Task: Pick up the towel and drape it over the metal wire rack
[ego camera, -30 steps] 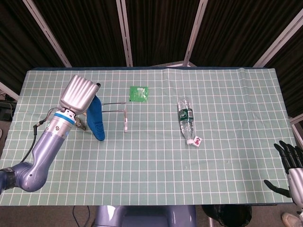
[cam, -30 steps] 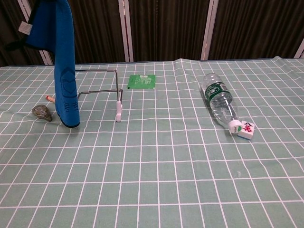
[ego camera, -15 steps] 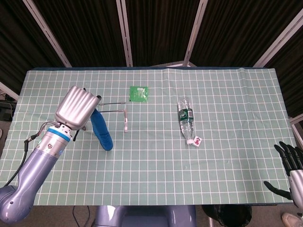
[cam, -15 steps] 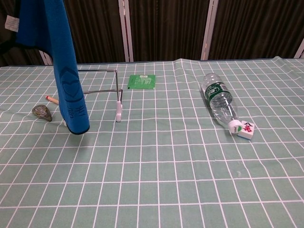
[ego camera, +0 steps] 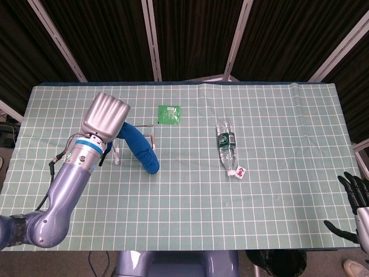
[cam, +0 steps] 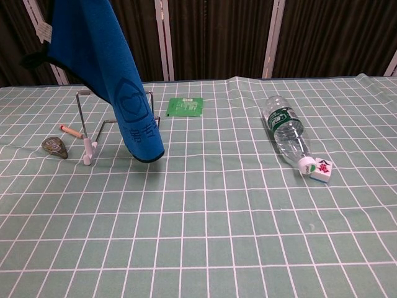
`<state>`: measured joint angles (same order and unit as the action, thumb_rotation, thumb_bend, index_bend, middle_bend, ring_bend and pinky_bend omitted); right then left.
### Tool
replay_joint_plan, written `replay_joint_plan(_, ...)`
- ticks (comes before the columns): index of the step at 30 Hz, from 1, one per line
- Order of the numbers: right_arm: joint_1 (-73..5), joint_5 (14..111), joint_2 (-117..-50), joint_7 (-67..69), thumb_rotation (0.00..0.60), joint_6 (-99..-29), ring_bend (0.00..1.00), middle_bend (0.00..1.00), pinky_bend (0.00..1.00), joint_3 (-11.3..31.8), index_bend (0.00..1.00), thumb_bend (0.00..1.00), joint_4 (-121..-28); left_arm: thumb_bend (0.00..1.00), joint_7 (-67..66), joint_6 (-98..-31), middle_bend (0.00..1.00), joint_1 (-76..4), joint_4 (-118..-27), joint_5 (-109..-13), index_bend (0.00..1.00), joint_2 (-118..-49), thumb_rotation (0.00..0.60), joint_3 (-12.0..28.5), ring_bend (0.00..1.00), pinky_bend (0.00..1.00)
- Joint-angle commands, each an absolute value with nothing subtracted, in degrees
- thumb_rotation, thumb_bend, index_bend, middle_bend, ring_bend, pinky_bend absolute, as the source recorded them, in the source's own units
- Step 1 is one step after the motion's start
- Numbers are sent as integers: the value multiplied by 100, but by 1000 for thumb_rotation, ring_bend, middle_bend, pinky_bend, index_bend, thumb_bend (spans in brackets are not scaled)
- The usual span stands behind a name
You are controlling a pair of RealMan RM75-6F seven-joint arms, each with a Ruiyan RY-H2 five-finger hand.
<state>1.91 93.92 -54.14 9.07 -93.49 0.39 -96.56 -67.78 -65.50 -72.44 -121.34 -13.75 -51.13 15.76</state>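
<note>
My left hand (ego camera: 105, 118) is raised over the table's left side and holds the blue towel (ego camera: 142, 150) by its top. In the chest view the towel (cam: 118, 74) hangs from above the frame and slants down to the right. Its lower end sits in front of the right part of the metal wire rack (cam: 82, 127). That rack (ego camera: 153, 138) stands just right of my left hand, partly covered by the cloth. My right hand (ego camera: 354, 199) rests off the table's right front corner, fingers spread and holding nothing.
A green packet (cam: 185, 106) lies behind the rack. A plastic bottle (cam: 284, 130) lies on its side at centre right, with a small white tile (cam: 321, 169) by its cap. A small metal object (cam: 54, 146) and a red-tipped stick (cam: 71, 130) sit left of the rack.
My left hand moved right with the towel. The cloth's lower end swung from the rack's left side across to its right, uncovering the left leg. The right hand barely shifted.
</note>
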Motion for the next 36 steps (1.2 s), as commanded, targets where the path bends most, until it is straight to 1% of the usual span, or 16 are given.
replay_joint_plan(1, 193, 9369, -5405, 922, 600, -9349, 0, 0, 0, 51, 0, 0, -9658, 848, -6721, -6449, 969, -7260, -12131, -1328, 904, -5001, 600, 1523, 958, 1000)
replay_joint_plan(4, 189, 9339, -5399, 940, 600, -9333, 0, 0, 0, 61, 0, 0, -9658, 847, -6681, -6385, 969, -7264, -12163, -1359, 907, -4831, 600, 1478, 959, 1000)
replay_joint_plan(8, 183, 9346, -5395, 940, 600, -9322, 0, 0, 0, 61, 0, 0, -9664, 853, -6718, -6439, 968, -7362, -12274, -1153, 910, -4631, 600, 1468, 957, 1000)
replay_joint_plan(12, 182, 9348, -5391, 959, 600, -9323, 0, 0, 0, 65, 0, 0, -9665, 856, -6913, -6633, 963, -7572, -12562, -704, 910, -4400, 600, 1502, 953, 1000)
replay_joint_plan(16, 183, 9361, -5380, 994, 600, -9332, 0, 0, 0, 65, 0, 0, -9653, 857, -7298, -7019, 960, -7865, -12871, -19, 911, -4163, 600, 1523, 950, 1000)
replay_joint_plan(20, 189, 9403, -5373, 1008, 600, -9356, 0, 0, 0, 56, 0, 0, -9654, 855, -7544, -7210, 958, -8093, -12947, 631, 910, -4111, 600, 1565, 947, 1000)
replay_joint_plan(22, 191, 9417, -5369, 1007, 600, -9368, 0, 0, 0, 55, 0, 0, -9659, 856, -7525, -7127, 958, -8152, -12913, 824, 910, -4149, 600, 1620, 947, 1000)
replay_joint_plan(25, 189, 9408, -5376, 994, 600, -9358, 0, 0, 0, 57, 0, 0, -9656, 856, -7547, -7064, 957, -8191, -12819, 857, 911, -4246, 600, 1604, 947, 1000)
replay_joint_plan(29, 173, 9377, -5399, 957, 600, -9311, 0, 0, 0, 62, 0, 0, -9647, 857, -7622, -7080, 958, -8277, -12479, 869, 911, -4629, 600, 1500, 947, 1000)
replay_joint_plan(32, 151, 9330, -5414, 923, 600, -9252, 0, 0, 0, 73, 0, 0, -9641, 856, -7480, -6954, 958, -8240, -12098, 545, 910, -4988, 600, 1434, 947, 1000)
replay_joint_plan(36, 131, 9267, -5435, 886, 600, -9188, 0, 0, 0, 86, 0, 0, -9632, 855, -7442, -6943, 958, -8235, -11681, 307, 911, -5380, 600, 1300, 947, 1000)
